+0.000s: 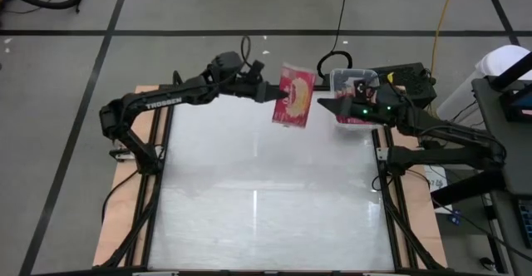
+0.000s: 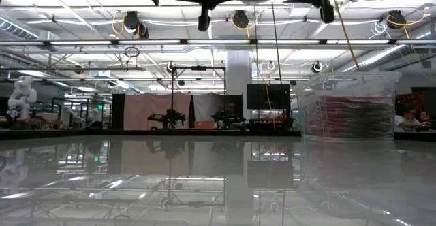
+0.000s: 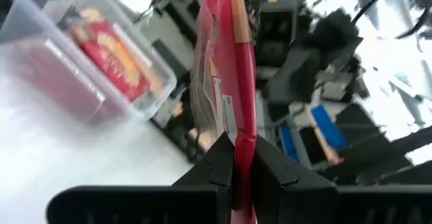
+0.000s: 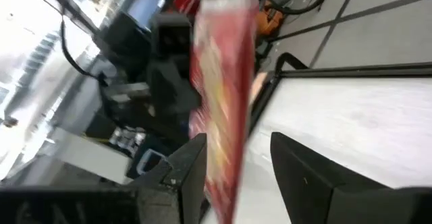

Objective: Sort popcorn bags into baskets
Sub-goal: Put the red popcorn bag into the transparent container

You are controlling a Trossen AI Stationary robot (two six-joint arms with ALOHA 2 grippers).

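Note:
A red popcorn bag (image 1: 295, 98) with a yellow popcorn picture hangs in the air over the table's far edge. My left gripper (image 1: 278, 98) is shut on it from the left. My right gripper (image 1: 326, 105) stands open at the bag's right side. In the right wrist view the bag (image 4: 223, 109) is just ahead of my open fingers, close to one finger (image 4: 192, 166); whether it touches I cannot tell. The clear basket (image 1: 353, 89) sits at the far right, partly under my right arm, with several red bags (image 3: 111, 55) inside. My left gripper pinches the bag's left edge (image 3: 241, 140) between its two fingers. The fingers come level from the table's left. The bag is lifted clear of the table and lies about flat, picture side up, reaching toward the right gripper.
The shiny table top (image 1: 266, 193) spreads toward the near edge. In the low view the basket (image 2: 347, 107) stands on the table at the right, stacked with red bags. Cables and a white object lie on the floor beyond the table.

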